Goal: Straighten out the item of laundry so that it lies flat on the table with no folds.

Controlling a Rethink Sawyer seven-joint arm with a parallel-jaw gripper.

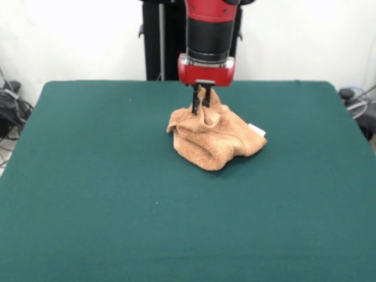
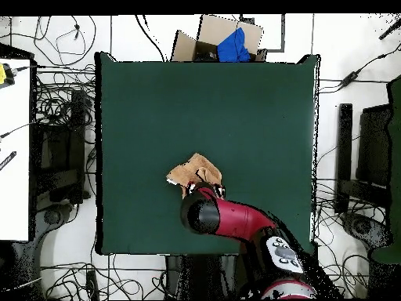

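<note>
Front view, near to far: the near half of the table [image 1: 88, 235] is bare dark green felt. Past that, abt mid-table and slightly right of centre, sits the towel [image 1: 214, 138], light orange-tan terry, bunched into a crumpled mound w/ several folds and creases, not flat. Its rounded lower edge bulges toward the near side; a small white tag [image 1: 257, 130] sticks out at the mound's right edge. The far-left part of the cloth is pulled up into a peak, and the gripper [image 1: 200, 101] comes straight down onto that peak: two thin black fingers close together w/ a pinch of towel between them, so it has hold of the fabric at its top. The rest of the towel rests on the table. Above the fingers is the red wrist housing, then the black and red arm [image 1: 207, 35] rising out of the top edge, w/ the black pedestal [image 1: 161, 41] behind it at the table's far side against a white wall. Cables lie on the floor off the left and right table edges. Overhead view: towel [image 2: 194, 172] is a small lump near the table [image 2: 235, 94] centre, on the robot's side of it, partly covered by the arm [image 2: 227, 218], which reaches in from the bottom edge; gripper itself is hidden there under the wrist. A cardboard box w/ blue cloth [image 2: 234, 45] lies beyond the opposite edge.
</note>
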